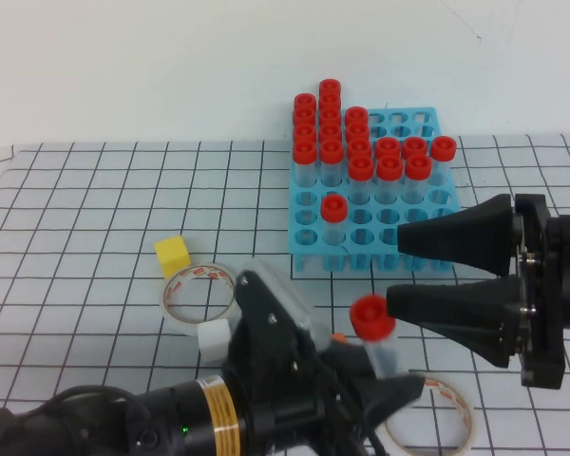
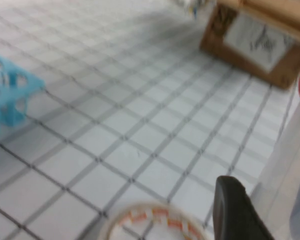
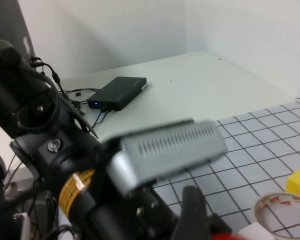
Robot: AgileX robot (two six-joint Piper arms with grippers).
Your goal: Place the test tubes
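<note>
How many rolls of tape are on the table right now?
2. One tape roll lies beside the yellow cube; the other is front right, by the left tool gripping a test tube. The open right tool flanks that tube's cap.

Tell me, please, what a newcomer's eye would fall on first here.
The red-capped test tube stands out, held up front-centre by the left tool, right beside the wide-open right tool pointing in from the right. Behind them stands the blue rack, its rear-left part packed with red-capped tubes.
</note>
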